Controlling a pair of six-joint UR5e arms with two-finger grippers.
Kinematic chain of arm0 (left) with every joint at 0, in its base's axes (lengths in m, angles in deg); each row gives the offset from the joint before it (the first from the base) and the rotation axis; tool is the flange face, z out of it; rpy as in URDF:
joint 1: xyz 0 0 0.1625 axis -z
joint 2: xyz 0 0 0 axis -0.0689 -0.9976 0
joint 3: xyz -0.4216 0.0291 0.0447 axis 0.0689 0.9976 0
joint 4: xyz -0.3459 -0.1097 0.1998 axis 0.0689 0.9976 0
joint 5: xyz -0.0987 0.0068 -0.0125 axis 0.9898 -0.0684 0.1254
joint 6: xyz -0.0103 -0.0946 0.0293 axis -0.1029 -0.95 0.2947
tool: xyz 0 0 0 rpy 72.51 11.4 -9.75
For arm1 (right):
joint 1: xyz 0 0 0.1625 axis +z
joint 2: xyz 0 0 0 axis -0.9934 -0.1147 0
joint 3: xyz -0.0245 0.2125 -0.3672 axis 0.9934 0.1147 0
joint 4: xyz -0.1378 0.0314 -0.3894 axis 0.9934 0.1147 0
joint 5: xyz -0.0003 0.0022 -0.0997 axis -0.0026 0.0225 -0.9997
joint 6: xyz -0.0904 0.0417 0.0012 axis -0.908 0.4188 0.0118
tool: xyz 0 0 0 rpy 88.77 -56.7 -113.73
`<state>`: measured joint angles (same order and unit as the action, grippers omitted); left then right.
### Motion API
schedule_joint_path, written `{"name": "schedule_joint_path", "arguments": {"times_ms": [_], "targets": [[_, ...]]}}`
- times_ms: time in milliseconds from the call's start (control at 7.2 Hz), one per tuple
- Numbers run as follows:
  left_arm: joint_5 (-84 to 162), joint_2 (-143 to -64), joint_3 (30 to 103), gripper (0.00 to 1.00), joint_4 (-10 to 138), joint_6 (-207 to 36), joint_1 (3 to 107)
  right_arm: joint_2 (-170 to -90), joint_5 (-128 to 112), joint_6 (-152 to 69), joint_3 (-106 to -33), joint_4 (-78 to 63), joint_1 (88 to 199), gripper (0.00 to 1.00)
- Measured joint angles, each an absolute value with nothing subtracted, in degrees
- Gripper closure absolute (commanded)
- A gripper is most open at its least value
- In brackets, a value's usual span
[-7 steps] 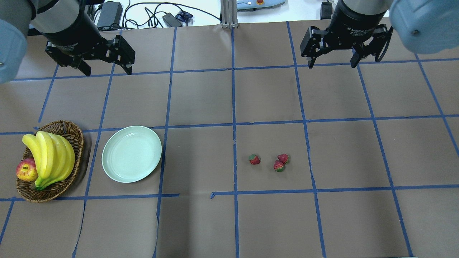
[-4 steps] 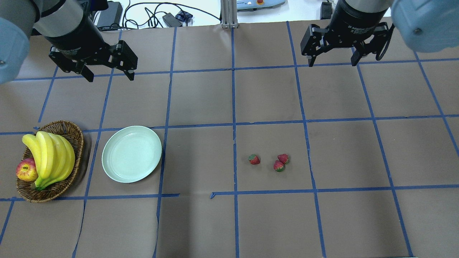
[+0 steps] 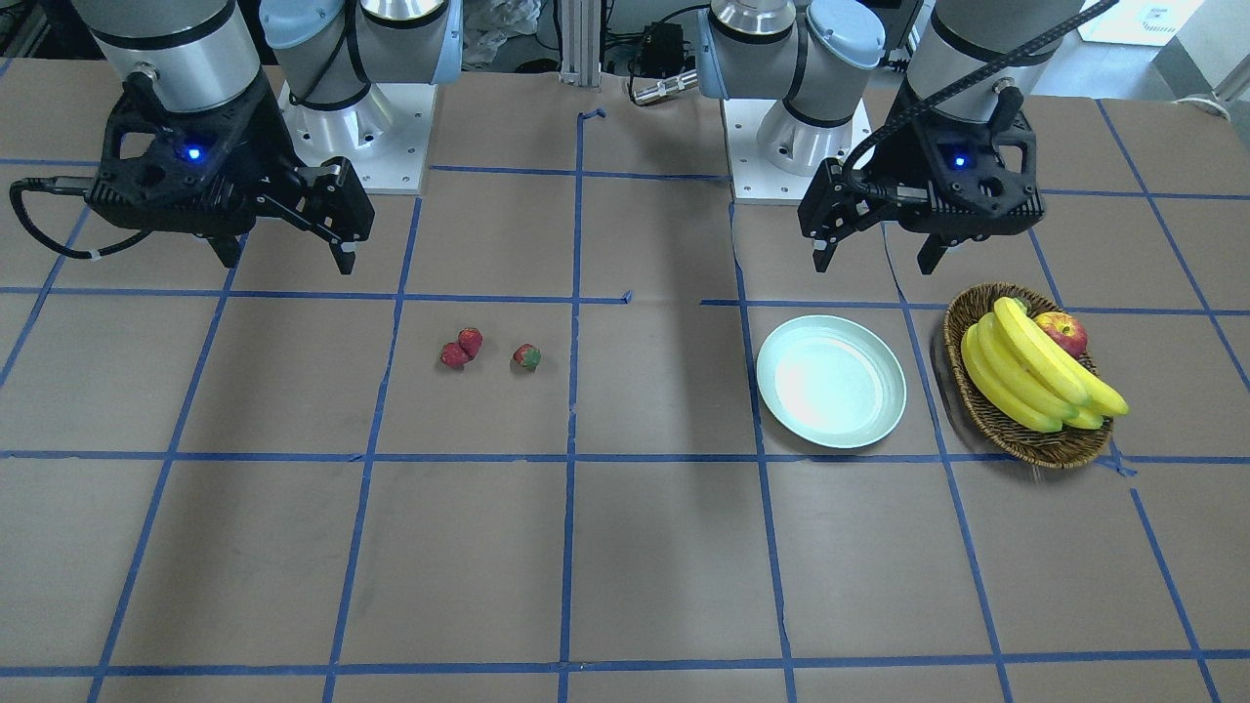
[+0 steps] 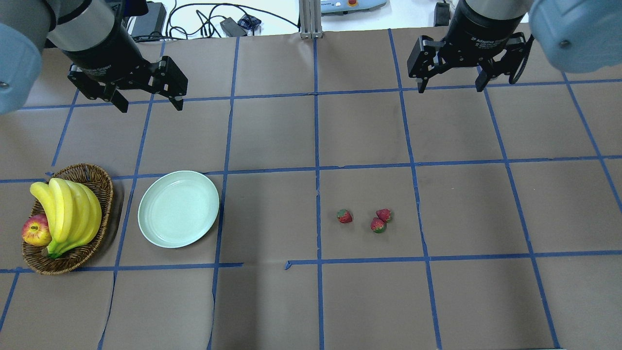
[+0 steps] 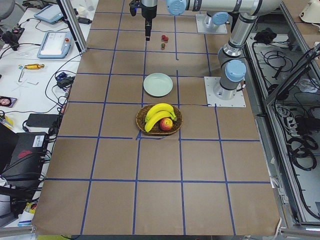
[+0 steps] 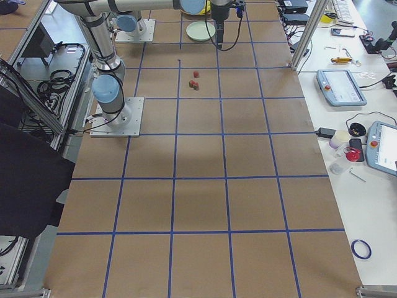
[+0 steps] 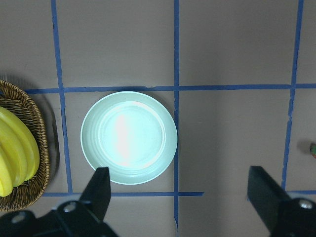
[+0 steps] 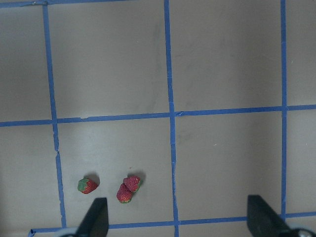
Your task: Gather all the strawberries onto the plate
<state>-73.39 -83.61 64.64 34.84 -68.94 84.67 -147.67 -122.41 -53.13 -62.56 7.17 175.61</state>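
Note:
Three small red strawberries lie loose on the brown paper, one alone (image 4: 345, 216) and two touching (image 4: 384, 214) (image 4: 378, 225); the right wrist view shows them low in frame (image 8: 87, 185) (image 8: 132, 183). The pale mint plate (image 4: 178, 209) (image 7: 129, 138) lies empty to their left. My left gripper (image 4: 151, 104) (image 3: 873, 262) hangs open above the table, behind the plate. Over the far right of the table my right gripper (image 4: 451, 87) (image 3: 289, 262) is open too, well behind the strawberries. Neither one holds anything.
A brown wicker basket (image 4: 92, 175) with bananas (image 4: 68, 214) and a red-yellow apple (image 4: 36, 231) stands just left of the plate. Blue tape lines grid the table. Cables and power bricks (image 4: 148, 19) lie beyond the far edge.
My left gripper has shifted slightly right and a little toward the plate. The right gripper, strawberries and plate stay where they were.

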Motion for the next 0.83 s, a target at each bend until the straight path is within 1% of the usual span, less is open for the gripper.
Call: {"name": "schedule_joint_path", "arguments": {"times_ms": [556,833], "targets": [[-73.3,-83.84,64.67,0.0,35.04,-68.37,84.67,-147.6,-122.19,-53.04,-62.85,6.76,175.78,0.0],[-73.31,-83.75,64.59,0.0,35.06,-68.34,84.65,-146.26,-120.98,-52.73,-63.93,7.63,178.65,0.0]]}}
